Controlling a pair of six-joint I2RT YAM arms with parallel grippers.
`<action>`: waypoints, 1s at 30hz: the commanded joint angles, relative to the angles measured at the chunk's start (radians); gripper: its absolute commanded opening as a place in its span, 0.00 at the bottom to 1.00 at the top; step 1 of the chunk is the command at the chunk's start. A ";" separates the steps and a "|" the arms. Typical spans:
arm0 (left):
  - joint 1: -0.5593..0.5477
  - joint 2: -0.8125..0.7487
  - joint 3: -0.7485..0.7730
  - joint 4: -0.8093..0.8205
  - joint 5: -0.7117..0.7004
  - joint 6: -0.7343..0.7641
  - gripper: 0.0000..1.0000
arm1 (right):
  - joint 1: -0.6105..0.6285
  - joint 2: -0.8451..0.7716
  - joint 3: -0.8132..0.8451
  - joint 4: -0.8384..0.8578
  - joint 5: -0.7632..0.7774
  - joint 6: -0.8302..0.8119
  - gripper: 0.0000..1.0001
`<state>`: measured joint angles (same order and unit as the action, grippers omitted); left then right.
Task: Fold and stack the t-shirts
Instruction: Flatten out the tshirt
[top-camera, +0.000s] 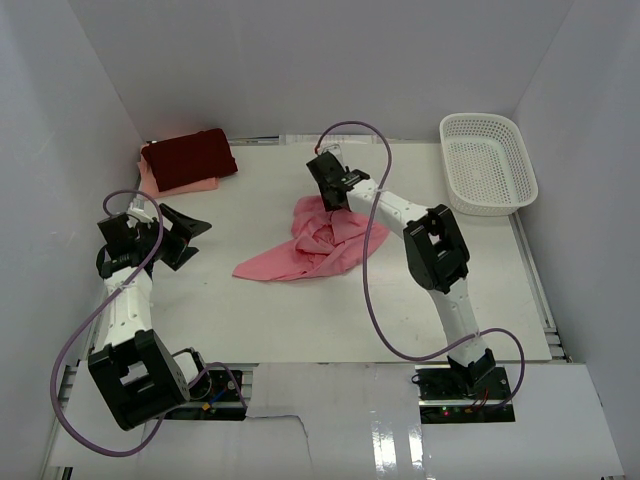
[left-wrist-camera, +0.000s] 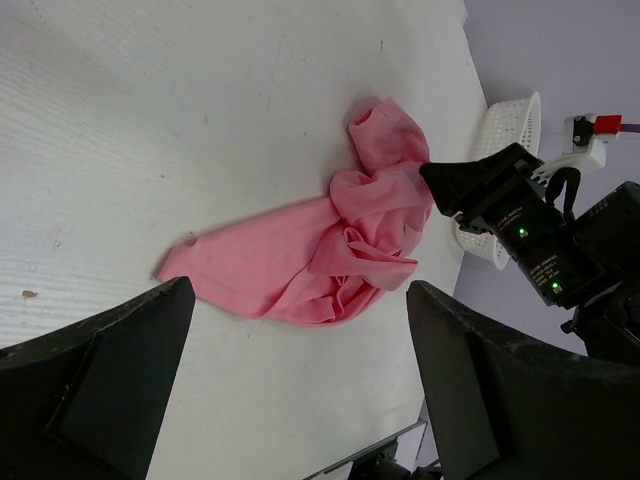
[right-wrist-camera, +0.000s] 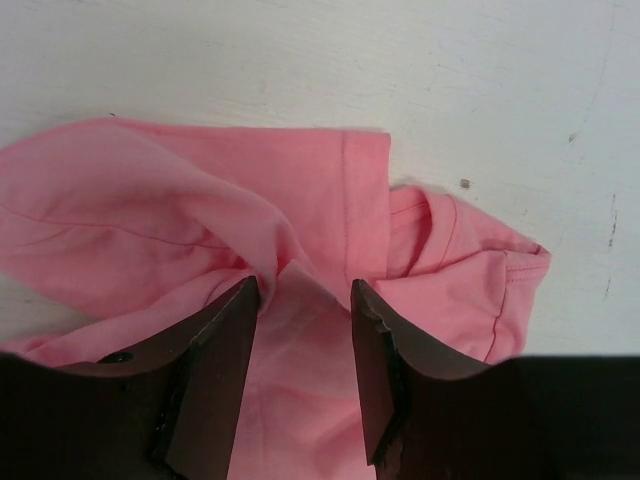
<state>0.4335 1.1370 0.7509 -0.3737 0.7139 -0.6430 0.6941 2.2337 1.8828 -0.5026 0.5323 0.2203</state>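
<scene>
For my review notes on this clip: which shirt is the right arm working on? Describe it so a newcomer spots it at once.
On the white table, look to the middle, between the two arms. There lies the salmon-pink t-shirt, crumpled and unfolded, the right gripper down on its far end. Its neighbour, the dark maroon t-shirt, sits neatly folded at the far left corner.

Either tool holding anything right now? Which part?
Left tool open, holds nothing. Right tool straddles a raised fold of the salmon-pink t-shirt at its bunched far end; whether it grips cannot be told.
</scene>
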 joint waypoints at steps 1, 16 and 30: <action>-0.004 -0.014 0.024 -0.001 -0.004 0.017 0.98 | -0.011 -0.016 -0.019 0.003 0.040 0.021 0.48; -0.004 -0.022 0.025 -0.008 -0.005 0.022 0.98 | -0.021 -0.220 -0.167 -0.022 -0.080 0.070 0.08; -0.007 -0.029 0.019 -0.004 -0.008 0.020 0.98 | -0.062 -0.914 -0.936 -0.060 -0.416 0.102 0.08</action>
<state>0.4324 1.1347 0.7509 -0.3882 0.7120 -0.6323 0.6411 1.3342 1.0100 -0.5182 0.1555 0.3138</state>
